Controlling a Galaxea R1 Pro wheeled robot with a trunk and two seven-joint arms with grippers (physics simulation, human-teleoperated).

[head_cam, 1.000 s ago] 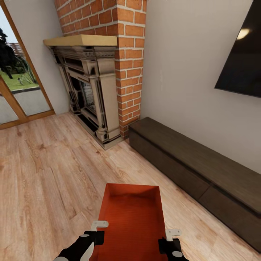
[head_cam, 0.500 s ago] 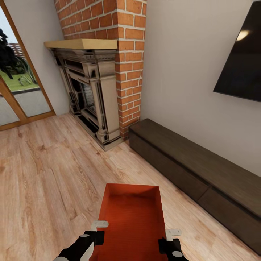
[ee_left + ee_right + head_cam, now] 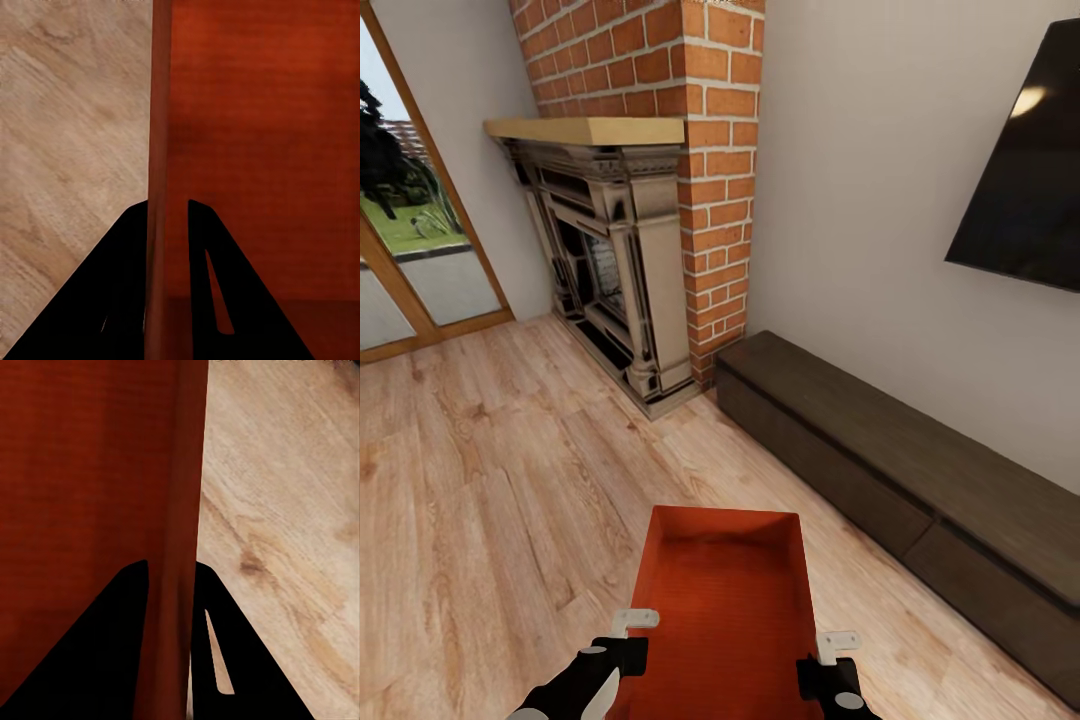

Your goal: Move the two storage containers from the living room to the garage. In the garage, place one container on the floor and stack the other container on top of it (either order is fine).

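One orange-red storage container [image 3: 725, 590] hangs low in front of me over the living room's light wood floor, long side pointing away. My left gripper [image 3: 622, 640] is shut on its left wall, which passes between the black fingers in the left wrist view [image 3: 166, 206]. My right gripper [image 3: 828, 660] is shut on the right wall, again seen between the fingers in the right wrist view [image 3: 171, 564]. The ribbed inside of the container [image 3: 262, 135] [image 3: 82, 472] is empty. The garage is out of view.
A red brick chimney [image 3: 715, 150] with a fireplace [image 3: 610, 260] stands ahead. A long low dark cabinet [image 3: 900, 470] runs along the right wall under a black TV [image 3: 1025, 190]. Wood-framed glass doors [image 3: 410, 250] are at far left. Plank floor [image 3: 490, 480] stretches left.
The whole picture has shifted slightly: fireplace and cabinet sit a little lower in the view, so the camera moved. The container stays held the same way by both grippers.
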